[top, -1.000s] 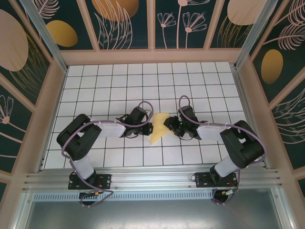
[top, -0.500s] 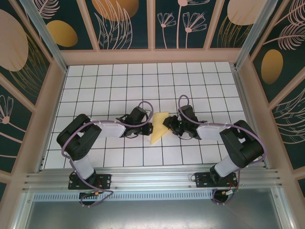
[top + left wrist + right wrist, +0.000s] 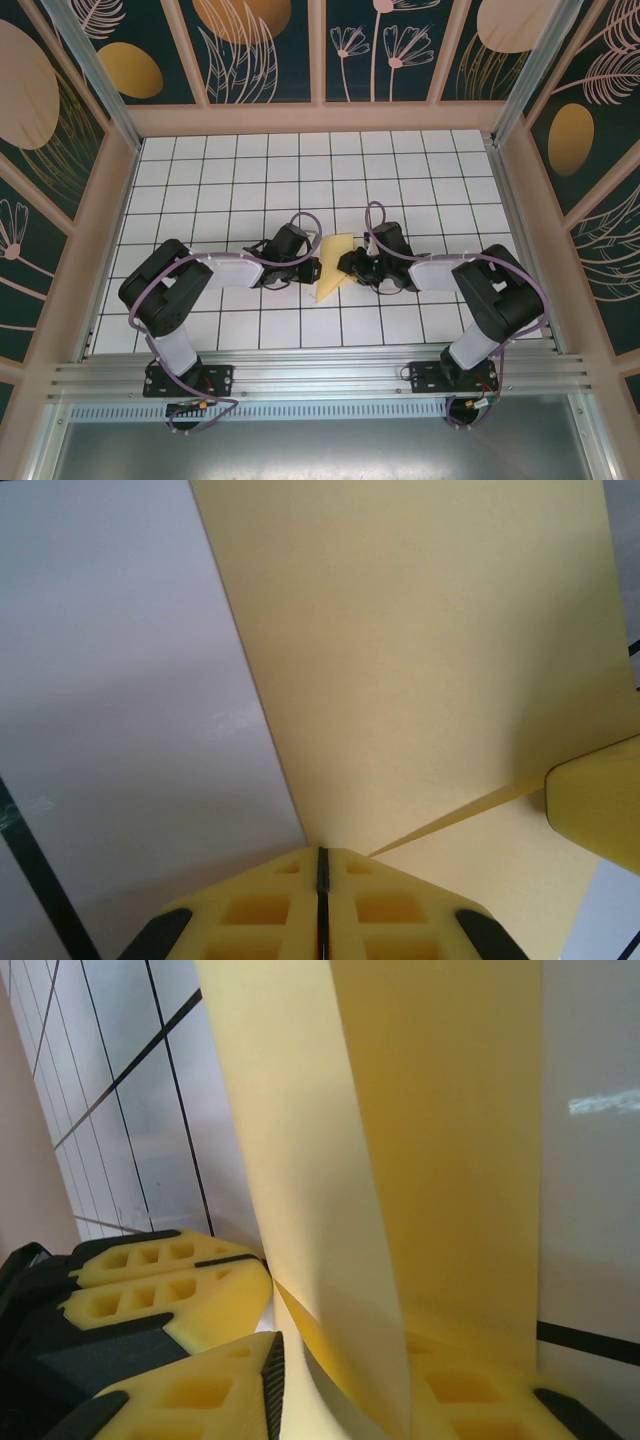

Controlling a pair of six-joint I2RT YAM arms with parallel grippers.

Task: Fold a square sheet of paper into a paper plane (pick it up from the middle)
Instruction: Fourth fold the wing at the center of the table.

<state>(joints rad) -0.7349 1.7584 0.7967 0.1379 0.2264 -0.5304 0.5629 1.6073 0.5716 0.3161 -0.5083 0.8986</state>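
The sheet of paper [image 3: 331,276] is pale yellow and folded into a narrow pointed shape, in the middle of the white grid table between both arms. My left gripper [image 3: 314,268] is shut on its left edge; in the left wrist view the closed jaws [image 3: 321,858] meet the paper [image 3: 420,660] just where a fold line ends. My right gripper [image 3: 346,264] stands open round the other side. In the right wrist view the paper [image 3: 440,1140] rises between its two fingertips [image 3: 345,1350], with a gap at the left pad. The left gripper's fingers [image 3: 170,1290] touch the paper there.
White grid table [image 3: 200,190] with wooden side walls [image 3: 95,230] and a metal rail [image 3: 320,375] at the near edge. Both forearms lie low across the table's near half, pointing inward at each other.
My right gripper has slid left onto the paper's right side and its jaws have narrowed around it. The left gripper and the paper have stayed where they were.
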